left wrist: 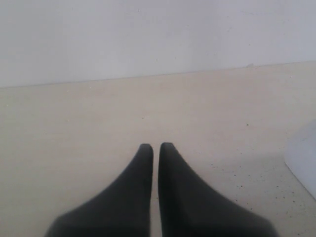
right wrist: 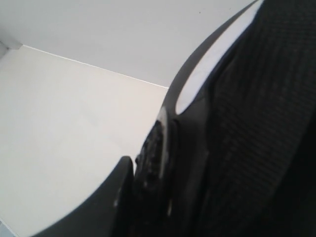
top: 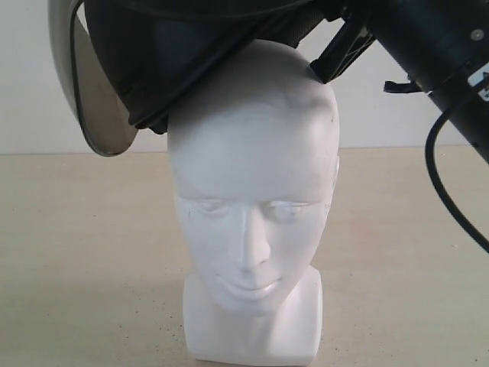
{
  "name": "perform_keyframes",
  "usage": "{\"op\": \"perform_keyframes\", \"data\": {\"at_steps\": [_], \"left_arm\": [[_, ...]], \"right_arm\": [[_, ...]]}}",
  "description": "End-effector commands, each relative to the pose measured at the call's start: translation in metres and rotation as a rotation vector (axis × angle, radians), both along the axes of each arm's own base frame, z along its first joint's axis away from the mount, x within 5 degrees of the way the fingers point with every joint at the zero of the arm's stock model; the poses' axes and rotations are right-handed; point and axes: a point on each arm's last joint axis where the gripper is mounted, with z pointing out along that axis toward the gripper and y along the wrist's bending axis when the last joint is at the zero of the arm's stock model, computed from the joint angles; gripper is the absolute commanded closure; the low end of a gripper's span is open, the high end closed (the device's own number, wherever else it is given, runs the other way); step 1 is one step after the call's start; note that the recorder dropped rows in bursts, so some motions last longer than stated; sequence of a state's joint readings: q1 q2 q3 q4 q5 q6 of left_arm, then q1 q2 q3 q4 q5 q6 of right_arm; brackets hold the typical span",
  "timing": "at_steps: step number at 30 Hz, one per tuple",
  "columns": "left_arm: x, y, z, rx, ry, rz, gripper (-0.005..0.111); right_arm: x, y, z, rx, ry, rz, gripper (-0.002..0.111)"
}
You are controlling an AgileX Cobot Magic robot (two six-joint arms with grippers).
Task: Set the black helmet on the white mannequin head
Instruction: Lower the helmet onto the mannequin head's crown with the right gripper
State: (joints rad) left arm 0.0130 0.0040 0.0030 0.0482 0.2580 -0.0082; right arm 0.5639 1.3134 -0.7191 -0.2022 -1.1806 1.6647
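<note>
Black helmet (top: 191, 53) sits askew on crown of white mannequin head (top: 256, 176); right gripper (right wrist: 148, 168) clamped on helmet rim; advise levelling, then lowering squarely; left gripper (left wrist: 155, 150) closed, empty.

Matt black helmet (top: 199, 46), smooth white head (top: 256, 176), pale counter (top: 69, 252).
The helmet's shell is dull black, its lining (right wrist: 256, 123) a finely woven cloth, and its visor (top: 95, 115) at 9 o'clock a glossy, smoky plastic. The head is smooth and faintly shiny with grey scuffs. The counter is matt and finely speckled.

The left hand (left wrist: 155, 146) pinched nearly closed; beige table (left wrist: 74, 138) below.
</note>
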Motion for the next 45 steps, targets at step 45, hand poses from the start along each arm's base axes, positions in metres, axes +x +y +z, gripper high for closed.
{"op": "perform_keyframes", "data": {"at_steps": [45], "left_arm": [[0.000,0.000,0.001,-0.005,-0.009,-0.001,0.102]], "right_arm": [[-0.003,-0.012,-0.023,-0.047,0.059,-0.111,0.108]]}}
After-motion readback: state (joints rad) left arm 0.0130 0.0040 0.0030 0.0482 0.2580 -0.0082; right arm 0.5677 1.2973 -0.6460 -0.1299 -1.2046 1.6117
